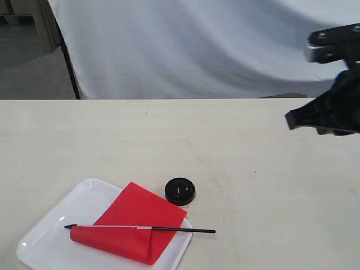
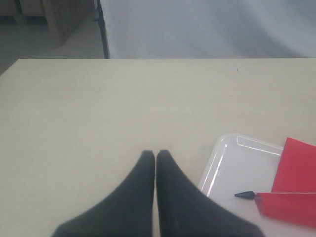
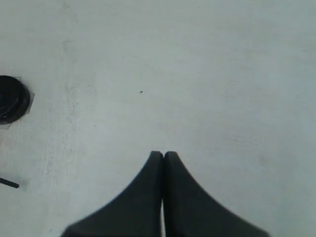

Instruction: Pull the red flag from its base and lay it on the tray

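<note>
The red flag lies flat across the white tray at the front left, its cloth partly folded over the black stick, whose end pokes past the tray's right rim. The black base stands alone on the table just beyond the tray's far right corner. My right gripper hovers high at the right edge, shut and holding nothing. In the left wrist view my left gripper is shut and holds nothing, beside the tray and the flag. The right wrist view shows the right gripper and the base.
A white cloth hangs behind the table's far edge. The pale tabletop spreads between the tray and my right arm. The left arm does not show in the exterior view.
</note>
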